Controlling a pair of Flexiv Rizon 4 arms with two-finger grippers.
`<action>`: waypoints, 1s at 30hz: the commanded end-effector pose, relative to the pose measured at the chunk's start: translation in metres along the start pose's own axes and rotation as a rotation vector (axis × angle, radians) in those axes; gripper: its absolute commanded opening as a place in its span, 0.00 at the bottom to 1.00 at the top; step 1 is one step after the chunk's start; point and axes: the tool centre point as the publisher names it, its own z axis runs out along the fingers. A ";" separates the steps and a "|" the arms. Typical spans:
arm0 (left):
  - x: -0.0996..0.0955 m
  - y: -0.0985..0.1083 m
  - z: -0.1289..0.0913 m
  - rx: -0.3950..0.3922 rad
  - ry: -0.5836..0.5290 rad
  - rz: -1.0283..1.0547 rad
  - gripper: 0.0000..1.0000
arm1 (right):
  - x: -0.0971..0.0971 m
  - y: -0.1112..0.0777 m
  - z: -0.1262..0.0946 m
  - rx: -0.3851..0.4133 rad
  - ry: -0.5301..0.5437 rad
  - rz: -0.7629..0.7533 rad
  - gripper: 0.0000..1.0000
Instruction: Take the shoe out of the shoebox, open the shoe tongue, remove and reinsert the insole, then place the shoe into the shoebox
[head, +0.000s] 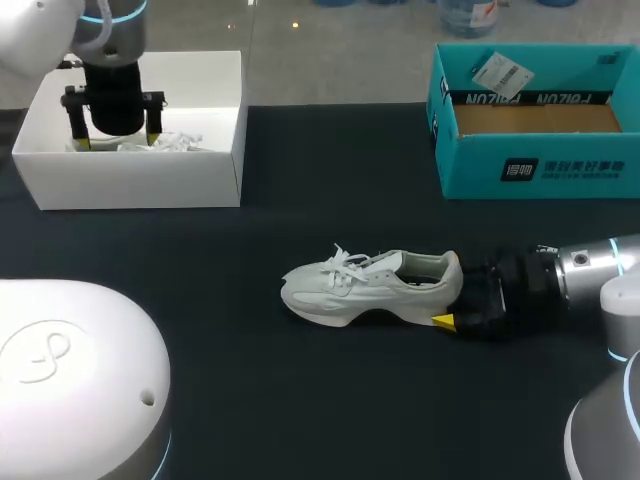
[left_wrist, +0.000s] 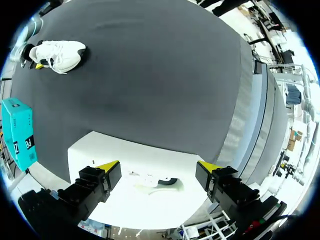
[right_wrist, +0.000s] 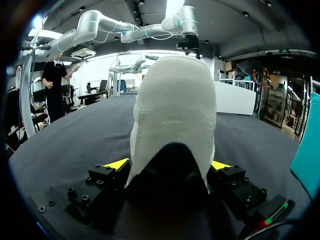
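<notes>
The black table (head: 330, 200) holds a white box (head: 130, 185) at the far left and a teal box (head: 480, 170) at the far right. The white shoe (head: 365, 285) lies on the table in the middle, a bit to the right. It stretches left to right, with its toe to the left and its heel to the right. The right gripper (right_wrist: 169, 165) squeezes the heel from both sides. The left gripper (head: 117, 142) hangs in the white box with its fingers wide apart, over something white with laces (head: 170, 143).
</notes>
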 end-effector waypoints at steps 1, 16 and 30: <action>-0.027 -0.032 -0.001 0.332 0.160 -0.857 1.00 | 0.002 -0.006 0.005 0.004 -0.001 0.001 0.00; -0.101 -0.131 -0.023 0.355 0.192 -1.059 1.00 | 0.002 -0.006 0.005 0.004 -0.001 0.001 0.00; -0.101 -0.131 -0.023 0.355 0.192 -1.059 1.00 | 0.002 -0.006 0.005 0.004 -0.001 0.001 0.00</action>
